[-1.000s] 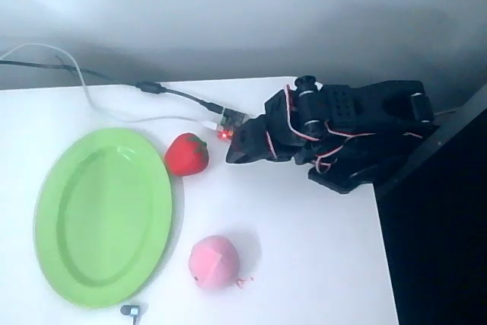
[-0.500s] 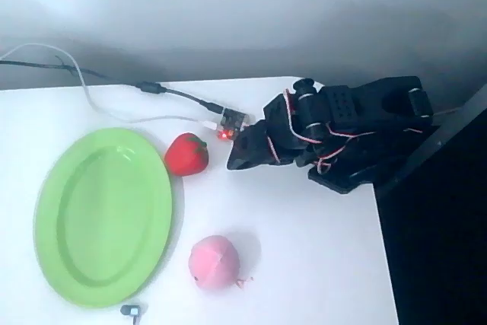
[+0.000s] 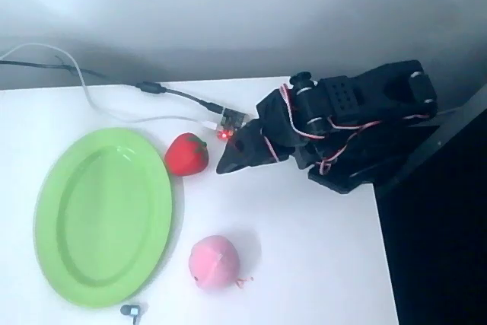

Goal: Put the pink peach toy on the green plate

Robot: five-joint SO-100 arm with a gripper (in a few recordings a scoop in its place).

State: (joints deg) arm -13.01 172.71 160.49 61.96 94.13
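Observation:
The pink peach toy [image 3: 214,262] lies on the white table near the front, just right of the green plate [image 3: 103,215], which rests flat at the left with nothing on it. My black gripper [image 3: 226,164] points left and slightly down from the arm at the upper right. Its tip hangs well above and behind the peach, close to the red strawberry toy [image 3: 186,154]. The fingers look pressed together into one dark point with nothing between them.
A small circuit board [image 3: 230,121] with a red light and its cables lie behind the gripper tip. The arm's base [image 3: 365,157] fills the table's right rear corner. The table's right edge runs at about x 500. A small metal piece [image 3: 131,310] sits by the plate's front rim.
The gripper has swung a little to the left and forward, its tip now closer to the strawberry. The peach, strawberry and plate have not moved.

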